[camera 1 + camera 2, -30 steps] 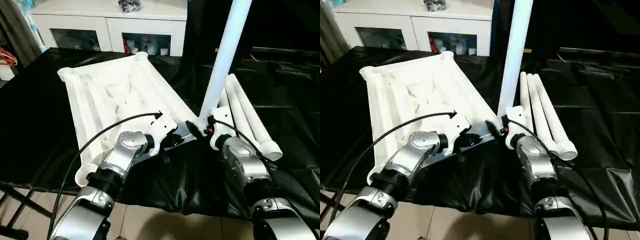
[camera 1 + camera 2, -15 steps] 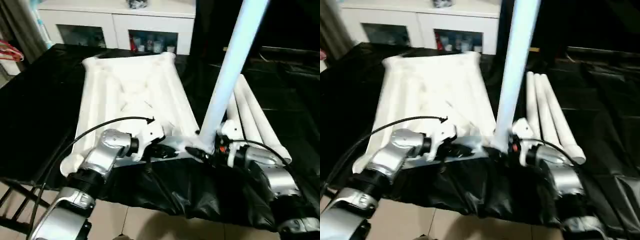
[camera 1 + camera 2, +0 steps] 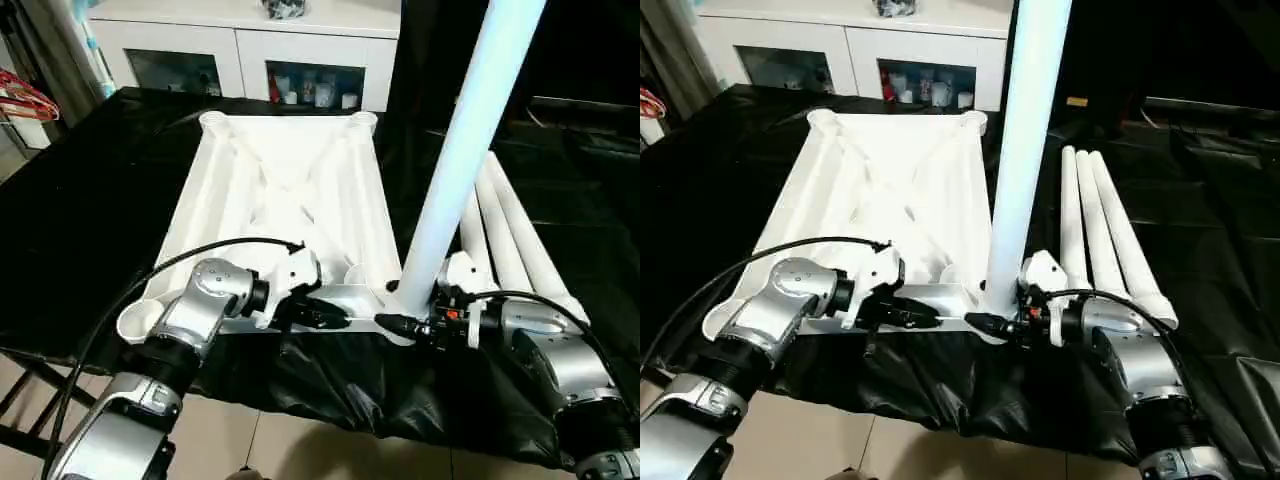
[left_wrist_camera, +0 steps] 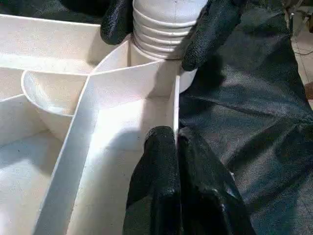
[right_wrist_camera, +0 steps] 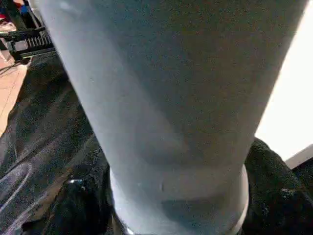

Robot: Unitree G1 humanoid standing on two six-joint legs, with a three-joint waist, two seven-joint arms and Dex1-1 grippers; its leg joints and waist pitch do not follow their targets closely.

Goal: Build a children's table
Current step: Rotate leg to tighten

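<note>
The children's table top [image 3: 290, 180] lies upside down on the black cloth, ribbed underside up. One white leg [image 3: 465, 150] stands upright in its near right corner socket. My right gripper [image 4: 164, 24] reaches in from the right, shut on the ribbed foot of this leg [image 4: 164, 34], one black finger [image 3: 392, 324] on each side. My left gripper [image 4: 176, 134] is shut on the thin near rim of the table top [image 4: 175, 105], just left of that socket. Three more legs [image 3: 510, 240] lie side by side on the cloth to the right.
A white glass-door cabinet [image 3: 250, 50] stands behind the work surface. The black cloth [image 3: 80, 220] hangs over the near edge, with tiled floor below. Red hangers [image 3: 25, 100] show at the far left. The near left corner socket [image 3: 135, 322] holds nothing.
The table top has turned, from slanted to square-on. My right forearm has come round to the right of the leg and its fingers have closed in on the leg's foot. The left grip is unchanged.
</note>
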